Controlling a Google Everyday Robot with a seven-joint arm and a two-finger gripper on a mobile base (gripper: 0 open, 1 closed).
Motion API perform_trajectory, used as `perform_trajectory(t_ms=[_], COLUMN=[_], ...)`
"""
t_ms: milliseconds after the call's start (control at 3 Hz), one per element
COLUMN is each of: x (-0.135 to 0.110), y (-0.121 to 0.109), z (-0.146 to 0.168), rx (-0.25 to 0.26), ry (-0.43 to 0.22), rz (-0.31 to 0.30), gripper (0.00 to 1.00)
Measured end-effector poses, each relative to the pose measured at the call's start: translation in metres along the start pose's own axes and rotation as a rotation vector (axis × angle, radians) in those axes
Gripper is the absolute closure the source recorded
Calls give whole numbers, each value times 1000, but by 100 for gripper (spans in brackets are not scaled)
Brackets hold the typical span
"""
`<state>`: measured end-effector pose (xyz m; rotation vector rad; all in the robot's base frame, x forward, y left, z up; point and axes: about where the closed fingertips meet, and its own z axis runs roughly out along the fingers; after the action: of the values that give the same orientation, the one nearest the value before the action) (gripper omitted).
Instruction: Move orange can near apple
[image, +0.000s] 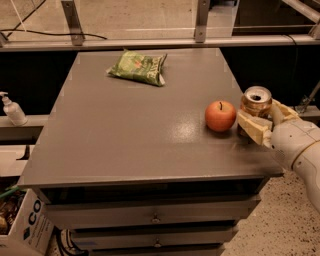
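At the near right edge of a grey table (125, 145), the orange can (256, 101) stands upright, silver top showing. It is likely light, thin-walled and smooth, so it could dent or slip; the middle of its side wall looks the best place to hold. The robot's cream gripper (260, 119), reaching in from the right, has its 2 fingers on opposite sides of the can's lower body, apparently clamped on it. Just left of the can sits the red-orange apple (220, 115), near but not touching. Far back lies a green snack bag (137, 67).
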<state>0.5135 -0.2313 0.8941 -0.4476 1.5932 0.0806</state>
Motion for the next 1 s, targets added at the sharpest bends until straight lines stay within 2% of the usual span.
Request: perform_trajectory(t_ms=[667,1000], x=[15,20], y=[8,10], z=[16,18], rx=[-25,-26], ry=[29,49], rz=[21,28], gripper=[100,83])
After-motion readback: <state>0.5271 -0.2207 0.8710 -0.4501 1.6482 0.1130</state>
